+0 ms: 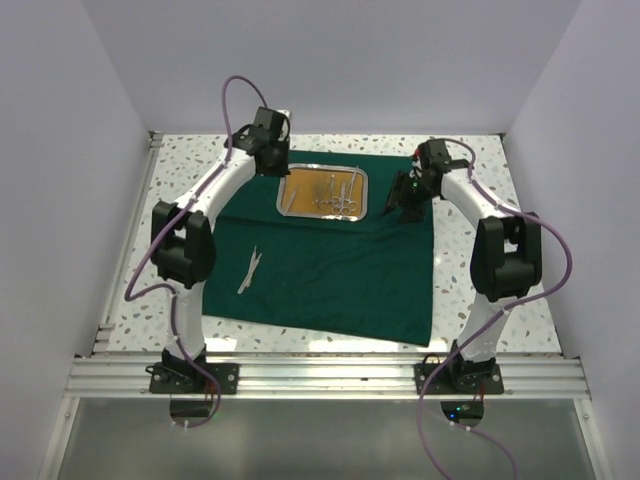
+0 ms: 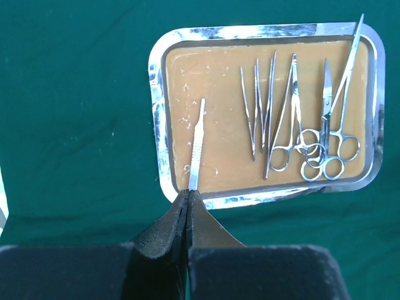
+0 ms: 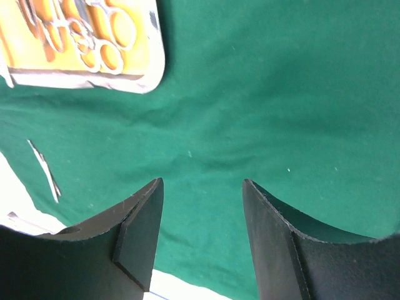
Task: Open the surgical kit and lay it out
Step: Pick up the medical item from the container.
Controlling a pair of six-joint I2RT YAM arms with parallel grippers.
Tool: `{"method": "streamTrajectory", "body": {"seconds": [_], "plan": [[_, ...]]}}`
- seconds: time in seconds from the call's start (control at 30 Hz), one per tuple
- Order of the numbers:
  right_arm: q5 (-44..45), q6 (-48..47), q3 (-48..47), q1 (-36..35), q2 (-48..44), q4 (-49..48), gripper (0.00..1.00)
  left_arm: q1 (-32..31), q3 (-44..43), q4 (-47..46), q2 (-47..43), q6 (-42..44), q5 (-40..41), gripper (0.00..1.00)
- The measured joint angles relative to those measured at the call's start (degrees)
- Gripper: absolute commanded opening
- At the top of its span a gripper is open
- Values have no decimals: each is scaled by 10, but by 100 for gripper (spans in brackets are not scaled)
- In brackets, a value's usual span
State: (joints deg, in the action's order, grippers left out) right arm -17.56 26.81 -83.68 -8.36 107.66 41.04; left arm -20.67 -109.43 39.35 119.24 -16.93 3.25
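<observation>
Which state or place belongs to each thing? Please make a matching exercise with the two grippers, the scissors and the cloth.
Things:
1. left gripper
2. right gripper
3. scissors
4. cloth

States or places:
A. dark green, spread out flat
B. open, above bare cloth
C. shut and empty, above the tray
D. lying inside the tray

Pairs: 1-C, 2-B, 3-D, 4-A

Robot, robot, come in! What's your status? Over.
Left hand shut and empty above tray. Right hand open over cloth. Tweezers laid out on cloth. Nothing in the way.
</observation>
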Motion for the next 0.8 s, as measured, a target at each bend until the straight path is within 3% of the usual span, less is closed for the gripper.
{"method": "streamTrajectory", "body": {"seconds": [0.03, 0.07, 0.1, 0.13, 0.27, 0.53, 0.8], "plan": [[-1, 2, -6, 0, 4, -1, 57, 0, 3, 0, -1, 0, 2, 23], [-2, 3, -13, 0, 7, -1, 57, 1, 3, 0, -1, 4, 4, 36], [-2, 4, -20, 0, 10, -2, 57, 2, 3, 0, 1, 7, 6, 67], [-2, 5, -28, 0, 13, -1, 58, 3, 3, -1, 3, 11, 8, 73], [-2, 6, -46, 0, 16, 0, 58, 11, -32, -5, 47, 13, 16, 75], [16, -10, -31, 0, 2, 18, 58, 23, -139, -5, 197, 13, 8, 70], [33, -23, -5, 0, -32, 33, 58, 13, -102, -13, 184, 15, 6, 66]]}}
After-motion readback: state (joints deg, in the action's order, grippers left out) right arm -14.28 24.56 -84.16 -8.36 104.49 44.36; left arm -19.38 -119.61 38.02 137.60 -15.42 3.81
